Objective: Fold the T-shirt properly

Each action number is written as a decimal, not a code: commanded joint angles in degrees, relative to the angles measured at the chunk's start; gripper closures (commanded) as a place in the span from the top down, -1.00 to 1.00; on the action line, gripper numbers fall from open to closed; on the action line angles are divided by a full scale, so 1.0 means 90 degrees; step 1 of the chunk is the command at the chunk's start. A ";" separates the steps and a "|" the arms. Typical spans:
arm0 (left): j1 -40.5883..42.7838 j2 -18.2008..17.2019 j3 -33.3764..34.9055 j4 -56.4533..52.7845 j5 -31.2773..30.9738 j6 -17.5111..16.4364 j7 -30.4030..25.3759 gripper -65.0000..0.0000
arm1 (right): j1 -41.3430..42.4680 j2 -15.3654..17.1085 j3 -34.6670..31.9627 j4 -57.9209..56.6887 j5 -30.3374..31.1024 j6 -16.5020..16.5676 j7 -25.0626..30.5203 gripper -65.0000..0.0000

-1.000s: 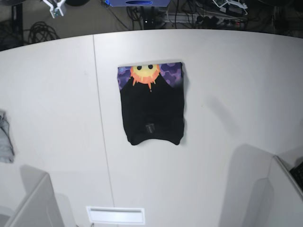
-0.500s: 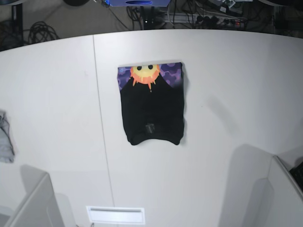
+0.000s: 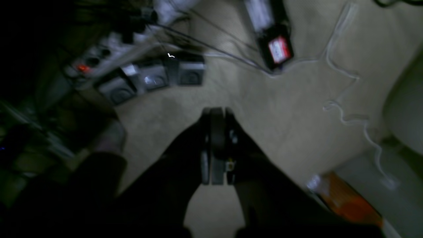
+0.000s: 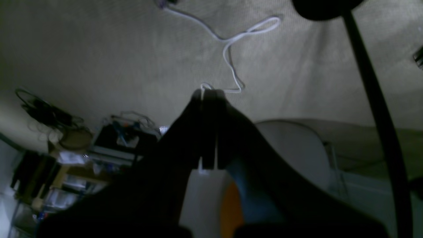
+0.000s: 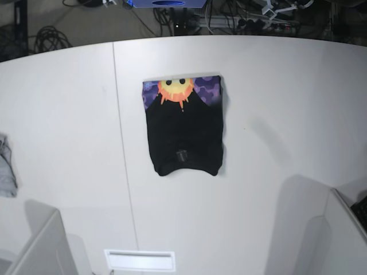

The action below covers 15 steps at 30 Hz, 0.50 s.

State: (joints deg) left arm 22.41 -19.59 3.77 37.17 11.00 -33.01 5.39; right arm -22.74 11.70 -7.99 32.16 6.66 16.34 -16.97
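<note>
The T-shirt (image 5: 183, 129) lies folded into a compact rectangle near the middle of the white table (image 5: 275, 103). It is mostly black, with the orange sun face on purple honeycomb along its far edge. Neither gripper is near it. In the left wrist view, my left gripper (image 3: 216, 111) is shut and empty, hanging over the carpet and power strips. The right wrist view has my right gripper (image 4: 209, 93) shut and empty above the carpet and a white cable.
A small grey cloth (image 5: 6, 172) lies at the table's left edge. Grey panels (image 5: 40, 246) rise at the front corners, with a white slot (image 5: 139, 260) between them. Cables and power strips (image 5: 258, 23) lie on the floor beyond the far edge.
Both grippers, seen a second ago at the top edge of the base view, are still just in view there. The T-shirt has not moved.
</note>
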 commanded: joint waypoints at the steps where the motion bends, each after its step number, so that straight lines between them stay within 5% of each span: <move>1: -0.0141 -0.0074 0.0240 -0.0374 0.0013 0.0127 -0.0008 -1.00 | 0.0119 0.0072 0.0004 -0.0423 -0.0041 0.0026 0.0240 -1.00; 8: -0.1694 0.0541 0.1041 -0.4027 0.0032 0.1026 -0.2625 -1.00 | 0.1018 0.0072 0.0004 -0.2651 -0.0041 0.0026 0.3297 -1.00; 15: -0.1743 0.0922 0.0973 -0.3763 -0.0007 0.1075 -0.2967 -1.00 | 0.1438 -0.0104 0.0004 -0.2680 -0.0041 0.0026 0.3581 -1.00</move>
State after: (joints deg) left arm 6.24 -10.76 12.53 3.38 10.70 -23.27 -21.02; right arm -9.26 10.20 -7.99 7.94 6.35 16.32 15.03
